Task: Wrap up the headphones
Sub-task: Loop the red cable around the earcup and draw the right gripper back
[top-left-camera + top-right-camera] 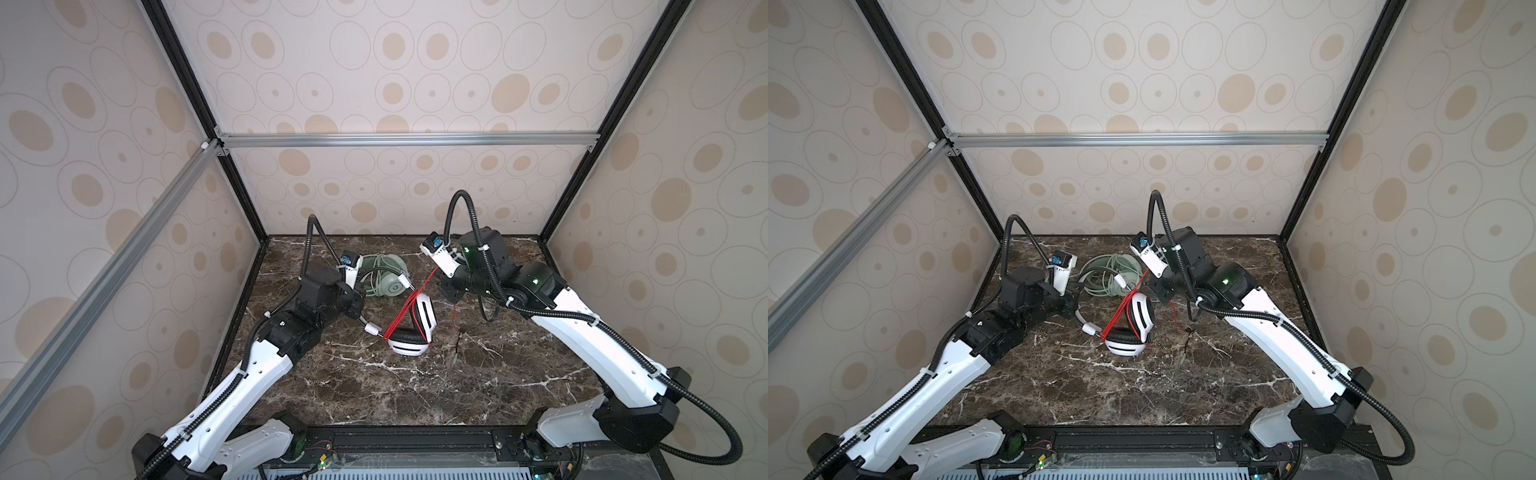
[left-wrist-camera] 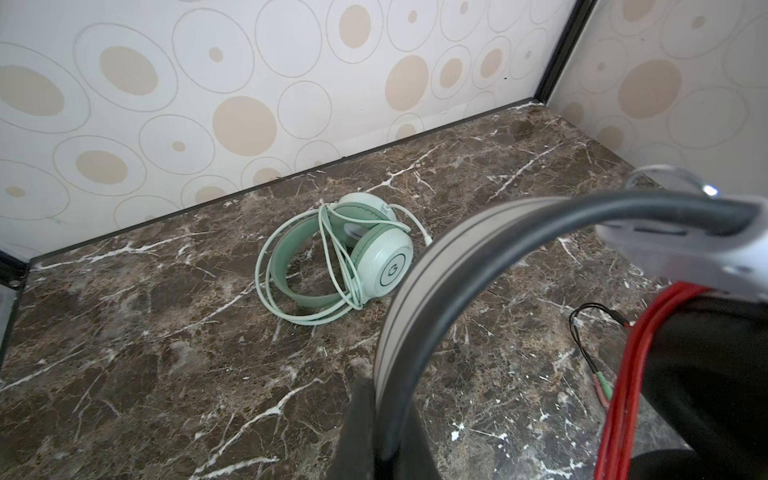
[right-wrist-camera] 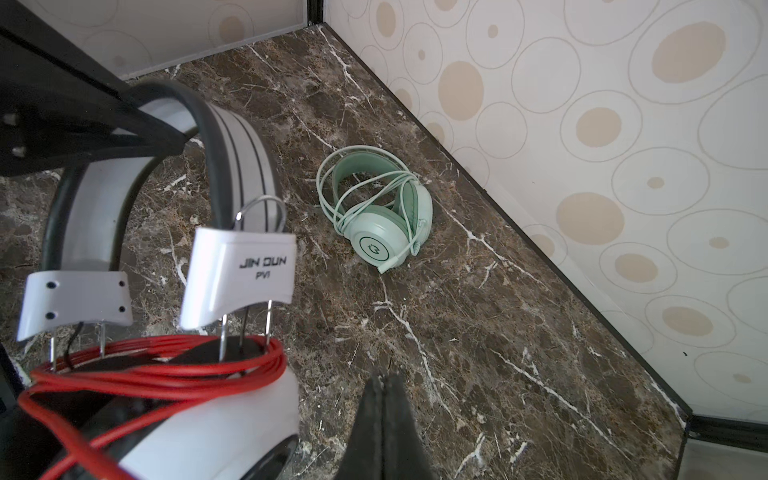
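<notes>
Now, left gripper (image 2: 376,415): jaws clamped on the grey headband (image 2: 419,282) of the white-and-black headphones (image 1: 415,328), at centre-left of the marble tabletop (image 1: 374,395).
Mint-green headphones (image 1: 384,276): lying on the tabletop just far of the held pair and between the two grippers. Its pale cable is looped around the band and cups with the plug end sticking out, so it looks already wrapped.
White-and-black headphones: at mid-table, band towards the left gripper and white cups with black pads towards the right. Whether the lower cup touches the tabletop I cannot tell.
Red cable (image 1: 405,311): several turns lie around the sliders between band and cups. In both top views the strands run taut on a diagonal from near-left to far-right, up towards the right gripper.
Right gripper (image 3: 384,399): fingers pressed together, just right and far of the held pair. The taut strands arrive at it and a thin tail drops from it, so it appears pinched on the cable, though the wrist view shows no red between the tips.
Jack plugs (image 2: 602,386): a dark split lead with green and pink ends, slack on the tabletop to the right of the cups.
Relation that matters: the free cable lies right of the headphones and its line crosses their long axis.
Nearer arm: the right, for the next turn, while the left steadies the band.
</notes>
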You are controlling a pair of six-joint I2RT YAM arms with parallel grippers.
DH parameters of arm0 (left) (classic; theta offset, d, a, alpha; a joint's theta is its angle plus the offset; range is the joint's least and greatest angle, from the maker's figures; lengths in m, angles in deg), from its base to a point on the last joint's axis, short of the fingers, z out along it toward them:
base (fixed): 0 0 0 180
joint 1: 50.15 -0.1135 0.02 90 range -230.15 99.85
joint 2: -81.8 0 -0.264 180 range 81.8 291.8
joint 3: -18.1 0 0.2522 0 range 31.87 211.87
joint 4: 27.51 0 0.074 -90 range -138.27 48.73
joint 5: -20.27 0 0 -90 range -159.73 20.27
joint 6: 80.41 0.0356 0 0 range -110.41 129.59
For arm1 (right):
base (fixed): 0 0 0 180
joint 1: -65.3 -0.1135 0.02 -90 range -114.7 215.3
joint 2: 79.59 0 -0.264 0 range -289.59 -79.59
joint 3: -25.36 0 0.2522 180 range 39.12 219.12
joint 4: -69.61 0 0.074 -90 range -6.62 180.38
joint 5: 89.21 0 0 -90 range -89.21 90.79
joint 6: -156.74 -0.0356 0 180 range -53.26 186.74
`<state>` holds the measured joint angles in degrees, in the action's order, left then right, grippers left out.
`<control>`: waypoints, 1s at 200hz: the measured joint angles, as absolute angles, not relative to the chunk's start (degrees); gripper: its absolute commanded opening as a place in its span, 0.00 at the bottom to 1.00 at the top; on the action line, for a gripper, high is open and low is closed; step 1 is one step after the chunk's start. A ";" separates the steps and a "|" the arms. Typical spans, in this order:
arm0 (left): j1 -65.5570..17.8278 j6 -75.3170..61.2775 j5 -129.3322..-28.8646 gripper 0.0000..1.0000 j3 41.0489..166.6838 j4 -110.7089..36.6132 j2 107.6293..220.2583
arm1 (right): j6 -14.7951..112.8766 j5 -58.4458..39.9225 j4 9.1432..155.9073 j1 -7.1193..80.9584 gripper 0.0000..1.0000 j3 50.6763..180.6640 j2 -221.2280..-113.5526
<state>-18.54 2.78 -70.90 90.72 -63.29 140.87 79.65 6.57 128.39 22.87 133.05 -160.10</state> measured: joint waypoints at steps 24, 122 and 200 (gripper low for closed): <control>-18.49 2.73 -72.43 0.00 90.74 -63.55 140.43 | 78.36 4.58 128.08 24.68 0.04 132.87 -160.27; -18.47 2.71 -77.72 0.00 97.56 -67.77 140.48 | 71.19 -2.28 120.06 30.43 0.12 124.65 -157.32; -18.47 0.81 -81.02 0.00 108.68 -68.56 142.49 | 67.01 -5.73 112.59 32.86 0.15 117.38 -152.62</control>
